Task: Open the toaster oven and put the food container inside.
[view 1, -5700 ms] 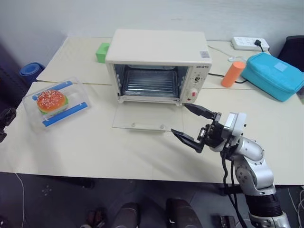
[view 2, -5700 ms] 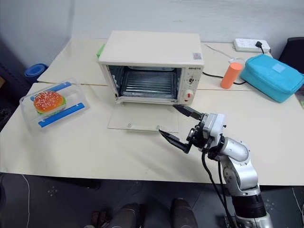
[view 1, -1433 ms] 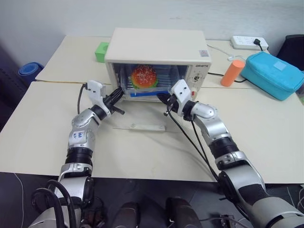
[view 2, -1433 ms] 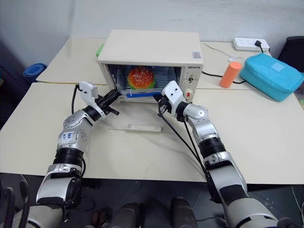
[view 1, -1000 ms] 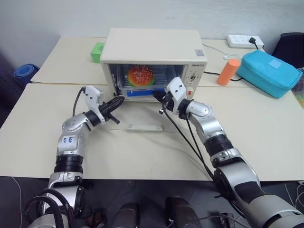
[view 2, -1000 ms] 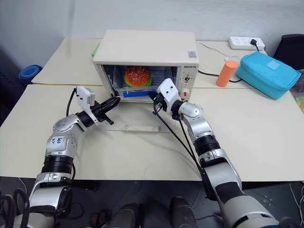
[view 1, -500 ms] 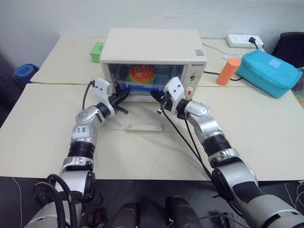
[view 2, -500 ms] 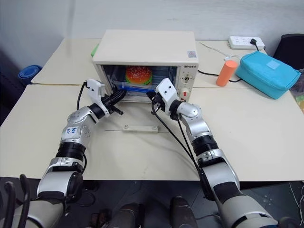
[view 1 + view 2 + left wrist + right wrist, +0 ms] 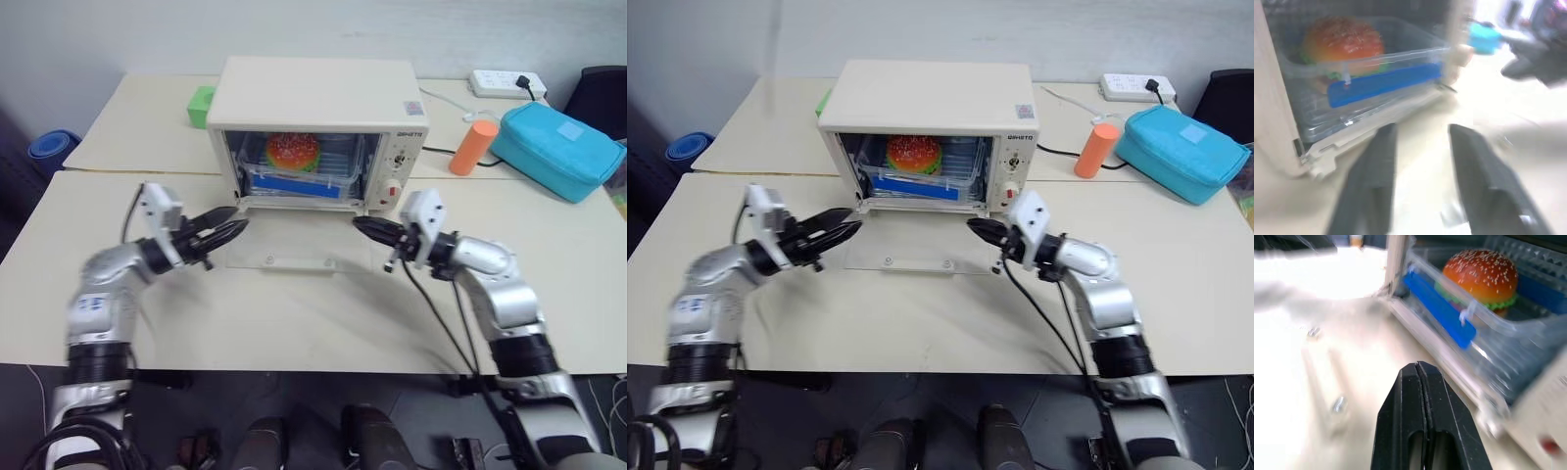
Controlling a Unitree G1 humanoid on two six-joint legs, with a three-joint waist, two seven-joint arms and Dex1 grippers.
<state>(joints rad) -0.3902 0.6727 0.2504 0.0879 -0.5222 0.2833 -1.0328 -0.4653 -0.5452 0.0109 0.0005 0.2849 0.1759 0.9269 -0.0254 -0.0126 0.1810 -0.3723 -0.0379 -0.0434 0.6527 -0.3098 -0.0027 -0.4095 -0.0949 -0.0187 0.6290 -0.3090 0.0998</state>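
The cream toaster oven (image 9: 318,93) stands at the table's middle back, its glass door (image 9: 294,247) folded down flat on the table. Inside on the rack sits the clear food container (image 9: 299,168) with blue clips and a burger (image 9: 1480,274), also seen in the left wrist view (image 9: 1366,73). My left gripper (image 9: 235,228) hovers in front of the oven's left corner, open and empty, with a gap between its fingers (image 9: 1376,176). My right gripper (image 9: 359,223) hangs off the door's right edge, shut on nothing, its tip (image 9: 1418,366) pointing toward the container.
A teal fabric pouch (image 9: 558,152) and an orange cylinder (image 9: 467,149) stand right of the oven. A white power strip (image 9: 500,83) lies at the back right and a green block (image 9: 201,106) behind the oven's left side. The oven's cable runs toward the strip.
Both grippers have drawn back from the oven mouth, the left one leftward and the right one rightward. The left gripper has opened. The container stays inside the oven.
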